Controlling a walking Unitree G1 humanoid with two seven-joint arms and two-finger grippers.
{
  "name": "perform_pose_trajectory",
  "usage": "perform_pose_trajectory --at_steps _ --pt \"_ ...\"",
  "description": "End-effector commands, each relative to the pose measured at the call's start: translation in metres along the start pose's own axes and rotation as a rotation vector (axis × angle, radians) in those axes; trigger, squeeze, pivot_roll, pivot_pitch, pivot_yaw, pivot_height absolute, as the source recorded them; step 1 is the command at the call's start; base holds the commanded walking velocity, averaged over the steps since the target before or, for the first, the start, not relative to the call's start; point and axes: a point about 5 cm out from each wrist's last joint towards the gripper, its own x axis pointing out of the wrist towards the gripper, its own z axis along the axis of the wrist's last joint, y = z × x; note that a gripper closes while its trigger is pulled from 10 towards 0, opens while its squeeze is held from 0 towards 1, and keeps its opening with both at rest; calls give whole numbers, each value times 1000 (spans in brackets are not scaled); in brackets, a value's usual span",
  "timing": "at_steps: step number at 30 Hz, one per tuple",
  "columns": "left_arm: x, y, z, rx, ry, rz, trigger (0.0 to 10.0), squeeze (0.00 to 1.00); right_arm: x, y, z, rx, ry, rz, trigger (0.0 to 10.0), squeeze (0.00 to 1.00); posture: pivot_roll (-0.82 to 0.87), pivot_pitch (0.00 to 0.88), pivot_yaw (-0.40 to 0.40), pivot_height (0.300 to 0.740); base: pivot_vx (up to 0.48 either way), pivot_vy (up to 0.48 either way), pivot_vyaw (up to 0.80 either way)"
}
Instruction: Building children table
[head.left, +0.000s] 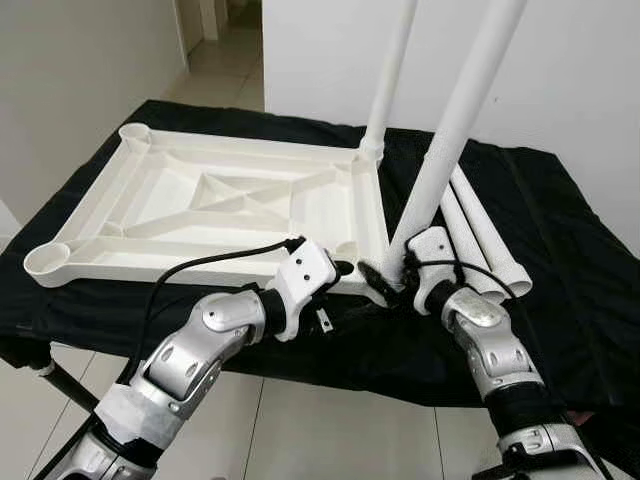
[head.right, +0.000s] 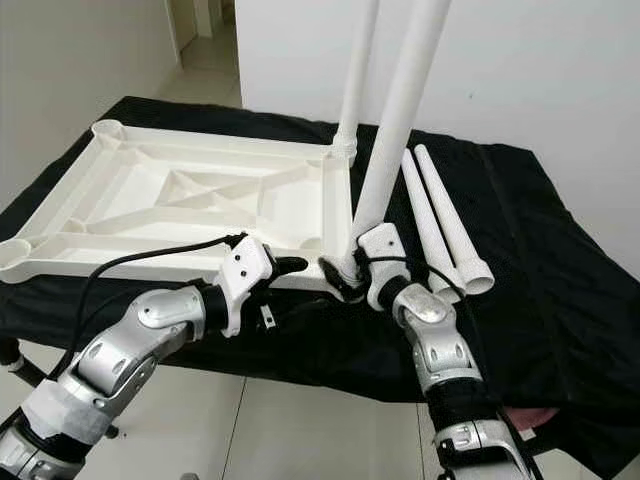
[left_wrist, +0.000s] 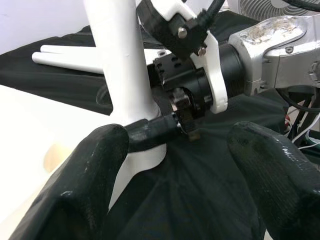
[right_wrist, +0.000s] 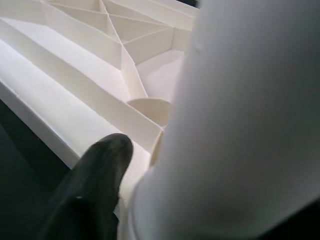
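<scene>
Black-draped bench (head.left: 560, 260), near edge: our right gripper (head.left: 385, 280) is open around leg (head.left: 455, 120) base at tabletop (head.left: 215, 200) corner socket. Our left gripper (head.left: 340, 270) jaws spread, just beside. No writing readable.

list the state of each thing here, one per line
tabletop: upside down on the black cloth, ribs up
far leg: standing in its corner socket
near leg: tilted, base at the near corner socket
two spare legs: lying on the cloth
right gripper: open around the near leg
left gripper: fingers open, beside the near corner
</scene>
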Motion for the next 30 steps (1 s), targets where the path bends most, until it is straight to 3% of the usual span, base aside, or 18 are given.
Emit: perform_pose_trajectory --at_steps 1,8,9,14,15,16,25,30 --pt "1 -4 4 27 -3 -75 10000 0 3 9 -11 8 48 62 78 0 -37 0 -49 740 0 0 0" --pt "2 -6 3 25 0 -71 10000 0 4 10 -18 32 62 92 0 0 -33 0 -54 740 0 0 0" --pt "2 -7 0 21 2 -62 10000 0 3 10 -20 83 50 82 0 0 -33 0 -56 740 0 0 0" --pt "3 -5 -5 7 7 -35 10000 0 2 10 -23 134 31 57 0 0 -35 0 -53 740 0 0 0" --pt "3 -4 -7 3 10 -27 10000 0 2 10 -23 148 25 44 4314 0 -41 0 -47 740 0 0 0" --pt "3 -3 -10 -4 17 -11 10000 0 1 10 -23 175 15 12 10000 0 -42 0 -48 740 0 0 0" --pt "3 4 -24 -6 36 57 10000 0 -1 15 -15 269 -61 -157 10000 0 -50 0 -50 740 0 0 0" --pt "2 8 -25 -24 24 94 10000 0 -2 17 -13 293 -47 -282 10000 0 -60 0 -50 740 0 0 0"
